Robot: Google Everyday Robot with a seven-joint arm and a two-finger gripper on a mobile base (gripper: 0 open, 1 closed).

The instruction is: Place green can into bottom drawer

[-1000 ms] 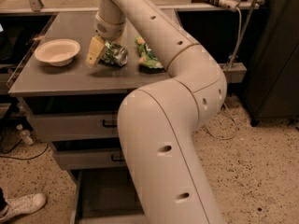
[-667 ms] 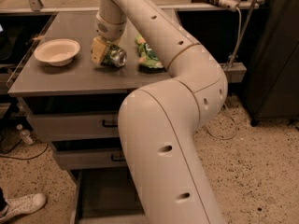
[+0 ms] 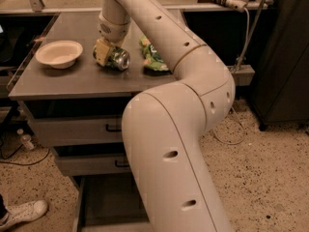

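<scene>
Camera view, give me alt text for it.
The robot's gripper sits at the green can, lying on its side on the cabinet top between a white bowl and a green snack bag. Below, the bottom drawer stands open.

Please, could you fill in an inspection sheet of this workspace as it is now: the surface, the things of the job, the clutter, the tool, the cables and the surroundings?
Surface: grey cabinet top, flat, carrying three items.
Job's things: green can lies on its side on the top, silver end toward the camera; bottom drawer is pulled out beneath the upper drawers.
Clutter: white bowl left of the can; green snack bag right of it.
Grippers: tool is at the can's left end, low over the top.
Cables: white cable hangs at the right; dark cable on the floor at the left.
Surroundings: speckled floor; white shoe at lower left.
</scene>
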